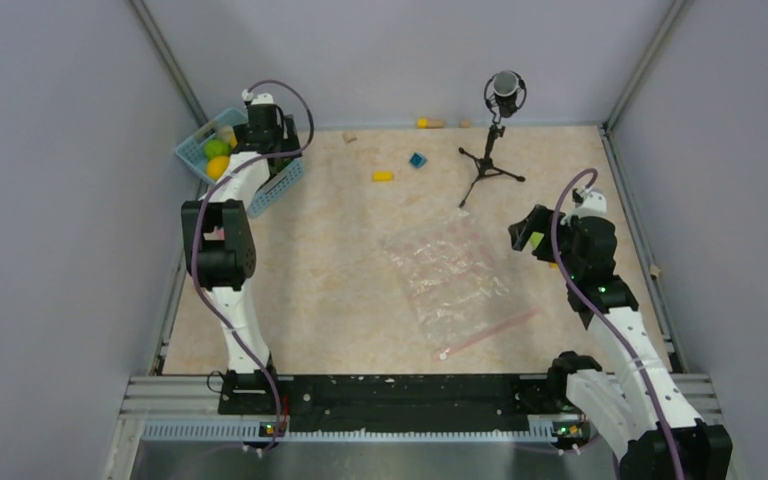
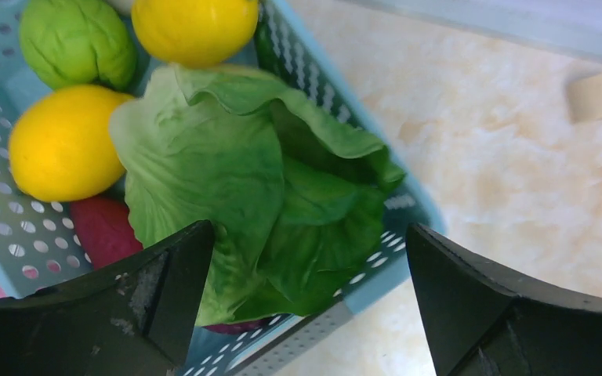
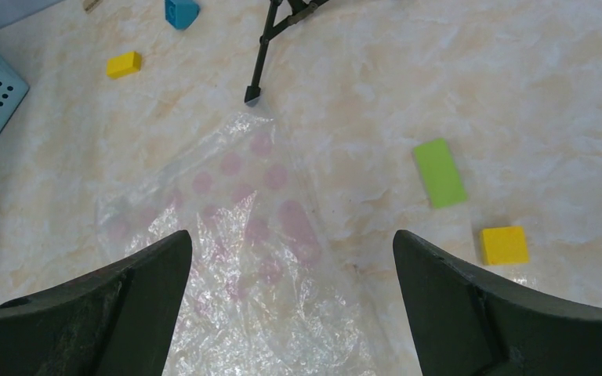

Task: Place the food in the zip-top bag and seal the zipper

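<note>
The left gripper hangs wide open and holds nothing, over the lettuce at the centre of the left wrist view. Around that leaf, in the light blue basket, lie yellow citrus, a green lime and a red-purple piece. The right gripper is likewise spread wide and empty to the right of the zip-top bag. The bag lies flat mid-frame in the top view, its zipper at its lower right edge.
</note>
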Controlling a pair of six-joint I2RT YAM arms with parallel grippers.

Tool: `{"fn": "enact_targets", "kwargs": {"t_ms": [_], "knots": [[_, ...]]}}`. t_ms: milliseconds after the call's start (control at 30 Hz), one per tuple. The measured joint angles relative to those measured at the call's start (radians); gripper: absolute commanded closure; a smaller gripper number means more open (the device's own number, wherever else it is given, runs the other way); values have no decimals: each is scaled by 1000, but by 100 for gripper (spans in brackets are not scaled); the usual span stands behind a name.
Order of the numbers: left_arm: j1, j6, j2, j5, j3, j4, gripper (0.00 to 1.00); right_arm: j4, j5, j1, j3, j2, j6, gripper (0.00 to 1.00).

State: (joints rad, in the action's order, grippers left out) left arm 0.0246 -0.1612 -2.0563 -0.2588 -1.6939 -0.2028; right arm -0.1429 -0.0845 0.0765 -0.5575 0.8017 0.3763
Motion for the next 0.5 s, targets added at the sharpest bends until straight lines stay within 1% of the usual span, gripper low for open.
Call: {"fn": "enact_targets", "kwargs": {"t_ms": [167, 333, 400, 500], "knots": [[-38, 1, -32, 54, 3, -77, 2, -2, -8, 0, -1, 0, -2, 1], [-51, -29, -23, 94, 34, -67, 2, -2, -8, 0, -1, -2, -2, 1], [-53, -48, -13, 118, 48, -68, 5, -2, -8, 0, -1, -6, -2, 1], [-56, -78, 14, 198, 89, -71, 7, -2, -7, 0, -1, -18, -2, 1]]}}
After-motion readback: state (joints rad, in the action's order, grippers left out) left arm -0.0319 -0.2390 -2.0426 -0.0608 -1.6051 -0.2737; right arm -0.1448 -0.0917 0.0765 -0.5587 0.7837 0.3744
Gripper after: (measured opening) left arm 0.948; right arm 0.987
